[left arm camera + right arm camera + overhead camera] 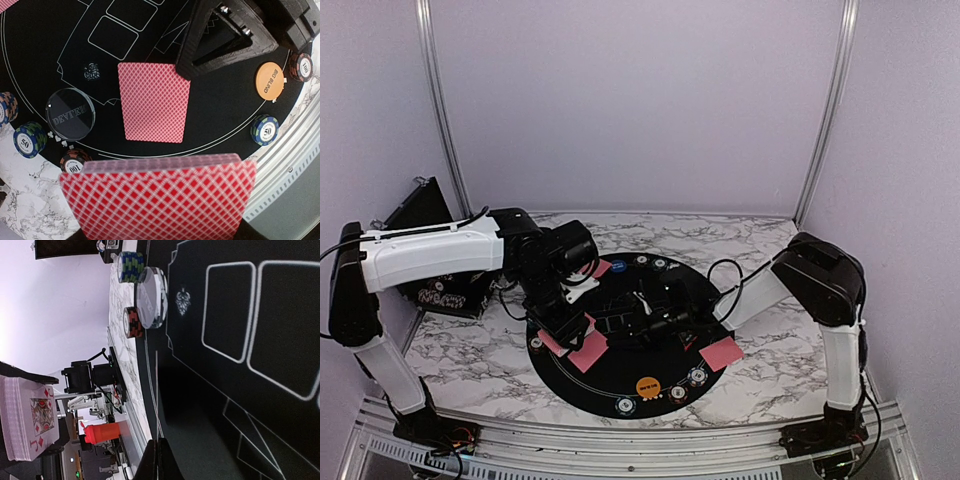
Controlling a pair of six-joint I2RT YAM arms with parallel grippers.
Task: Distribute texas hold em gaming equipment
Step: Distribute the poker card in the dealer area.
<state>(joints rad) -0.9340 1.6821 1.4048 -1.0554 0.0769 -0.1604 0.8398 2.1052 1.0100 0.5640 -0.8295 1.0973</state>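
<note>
My left gripper point(560, 335) is shut on a deck of red-backed playing cards point(160, 195), held tilted over the near left of the mat; its fingers are hidden behind the deck. My right gripper point(160, 452) is shut on the edge of a single card point(155, 101), which lies flat just above the mat and shows edge-on in the right wrist view. Two more cards point(720, 352) point(602, 268) lie on the mat. A dark dealer disc point(70, 114), an orange big blind disc point(270, 80), a blue disc point(618, 268) and several striped chips point(264, 129) point(30, 139) ring the mat's edge.
The round black mat point(620, 375) covers the middle of the marble table. A black box point(445, 290) stands at the left edge behind my left arm. An aluminium rail point(620, 440) runs along the near edge. Both grippers are close together over the mat.
</note>
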